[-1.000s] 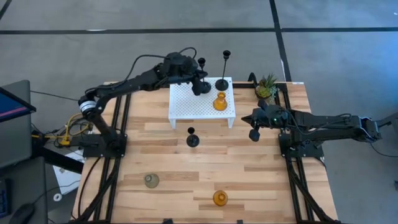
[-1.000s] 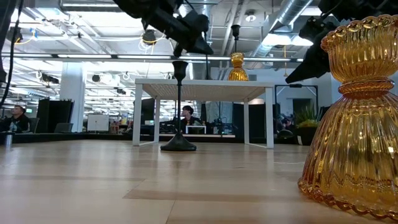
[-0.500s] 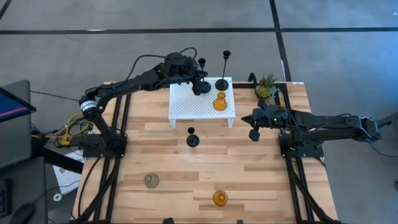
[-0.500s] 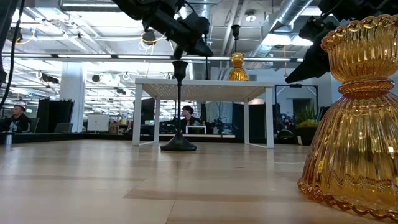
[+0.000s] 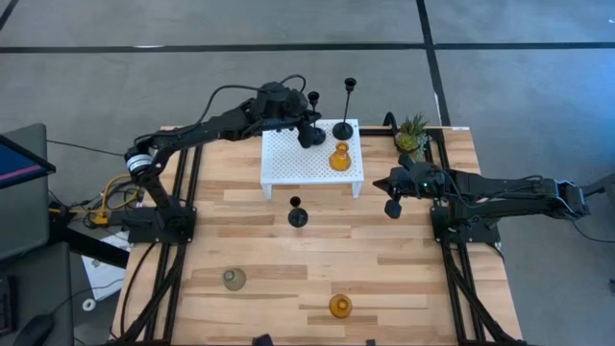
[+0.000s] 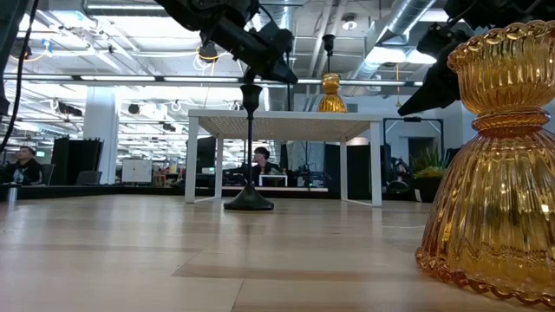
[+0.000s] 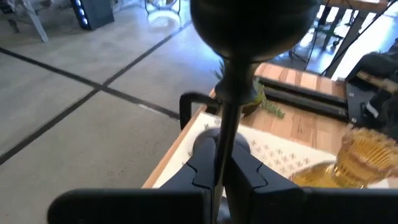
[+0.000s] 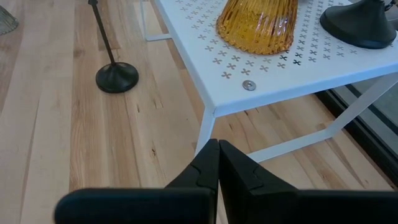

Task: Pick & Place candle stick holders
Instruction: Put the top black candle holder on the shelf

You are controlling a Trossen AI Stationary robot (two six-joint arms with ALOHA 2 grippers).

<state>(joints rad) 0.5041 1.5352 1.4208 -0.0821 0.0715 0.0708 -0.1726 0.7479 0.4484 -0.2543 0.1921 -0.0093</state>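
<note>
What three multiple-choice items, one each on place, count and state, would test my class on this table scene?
1. Where is the grey-green squat glass holder?
A. on the white perforated stand
B. on the bare wooden tabletop
C. beside the potted plant

2. How many amber ribbed glass holders are in view?
A. one
B. two
C. three

3. What are the left gripper's fingers doing?
A. standing wide open
B. shut on a thin black holder's stem
C. shut on nothing

Answers:
1 B, it sits on the wooden table, far from the stand.
2 B, one on the stand, one on the table.
3 B, the black stem runs between them.
</note>
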